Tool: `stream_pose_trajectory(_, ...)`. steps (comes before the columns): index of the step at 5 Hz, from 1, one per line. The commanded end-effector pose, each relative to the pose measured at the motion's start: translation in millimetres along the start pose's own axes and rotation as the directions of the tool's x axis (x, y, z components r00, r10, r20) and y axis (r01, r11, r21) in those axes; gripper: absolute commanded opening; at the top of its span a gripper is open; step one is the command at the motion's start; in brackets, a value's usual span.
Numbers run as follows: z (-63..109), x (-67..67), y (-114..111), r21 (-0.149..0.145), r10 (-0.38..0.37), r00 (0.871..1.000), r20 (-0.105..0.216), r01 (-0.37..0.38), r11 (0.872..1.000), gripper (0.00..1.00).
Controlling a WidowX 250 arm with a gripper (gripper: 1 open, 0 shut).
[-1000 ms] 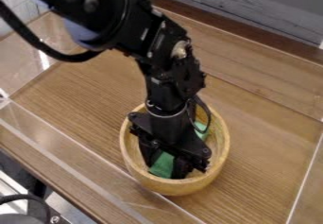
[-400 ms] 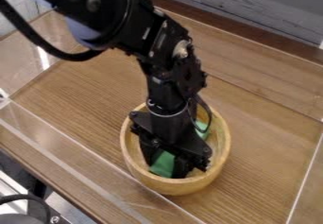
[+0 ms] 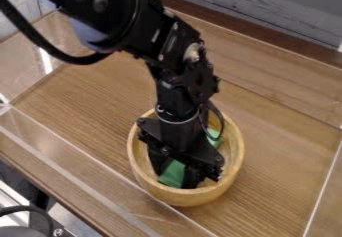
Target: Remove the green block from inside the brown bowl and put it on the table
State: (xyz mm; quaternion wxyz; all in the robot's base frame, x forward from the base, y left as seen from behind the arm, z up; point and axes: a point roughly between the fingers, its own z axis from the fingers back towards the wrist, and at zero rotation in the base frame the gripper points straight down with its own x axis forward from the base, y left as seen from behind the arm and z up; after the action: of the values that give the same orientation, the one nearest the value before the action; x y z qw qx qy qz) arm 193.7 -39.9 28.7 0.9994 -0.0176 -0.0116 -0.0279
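**A:** What is on screen?

**B:** One view, from above and at an angle, of a wood-grain table (image 3: pixel 94 111) edged by low clear walls. A black robot arm (image 3: pixel 134 26) reaches in from the upper left and bends down into a round, light-brown wooden bowl (image 3: pixel 230 176) that sits on the table toward the lower middle of the picture.

**A:** Where is the gripper?

**B:** The gripper (image 3: pixel 185 173) points straight down and is inside the bowl, low between its walls. Its black fingers (image 3: pixel 205 169) stand partly apart, neither wide nor closed together.

**A:** And the green block?

**B:** The green block (image 3: pixel 175 173) is in the bowl. A bright green patch shows between the fingers, and another small bit of green shows to the right of the gripper's body, near the bowl's far rim. The gripper hides most of the block, so its full shape and how it lies are hard to make out.

**A:** Is the gripper holding it?

**B:** The fingers sit on either side of the green patch and look closed against it, but the view is small and dark there, so I cannot say for certain that the grip is firm. The block is down inside the bowl, not on the table.

**A:** Anything else nearby?

**B:** Beyond the far wall, a grey surface (image 3: pixel 281 6) fills the top right corner.
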Motion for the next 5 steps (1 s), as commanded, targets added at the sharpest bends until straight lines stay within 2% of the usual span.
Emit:
stream_pose_trajectory(1, 9.9, 9.7, -1, -0.003, -0.006, 1.000, 0.030, 0.006, 1.000, 0.00)
stream_pose_trajectory(5, 32.1, 9.7, 4, -0.014, 0.018, 1.000, 0.014, -0.018, 1.000, 0.00)
